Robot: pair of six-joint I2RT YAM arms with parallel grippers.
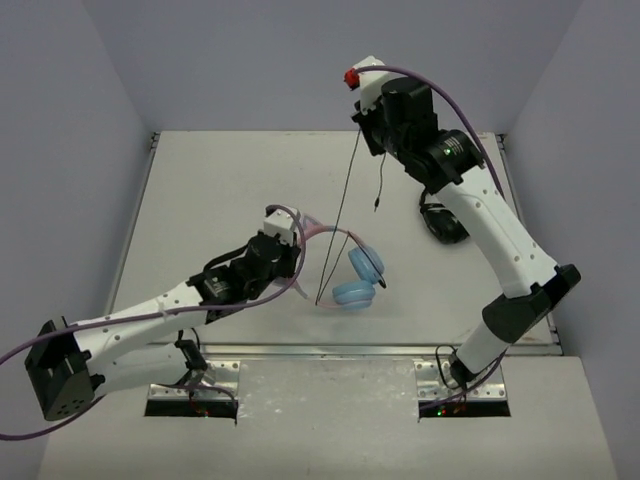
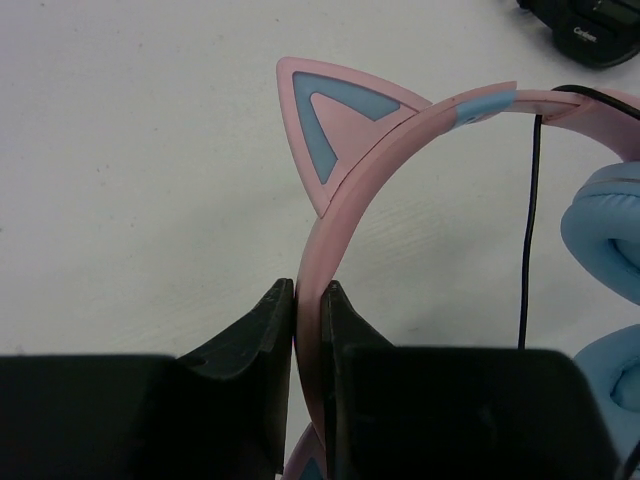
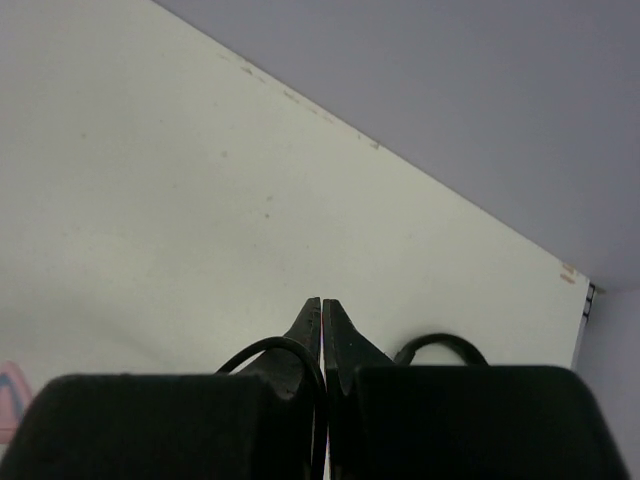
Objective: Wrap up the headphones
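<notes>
The headphones [image 1: 365, 265] are held up above mid-table, with a pink cat-ear headband [image 2: 400, 140] and light blue earcups [image 2: 605, 235]. My left gripper [image 1: 290, 240] is shut on the headband, with one finger on each side of the pink band in the left wrist view [image 2: 310, 290]. My right gripper [image 1: 362, 125] is raised high at the back and is shut on the thin black cable [image 1: 344, 195]. The cable runs taut from it down to the headband, and its loose end hangs free. In the right wrist view the cable [image 3: 270, 350] loops out on the left side of the shut gripper [image 3: 322, 302].
All-black headphones [image 1: 445, 222] lie on the table under the right arm and also show in the left wrist view [image 2: 590, 30]. The white table [image 1: 220, 190] is walled at the back and on both sides.
</notes>
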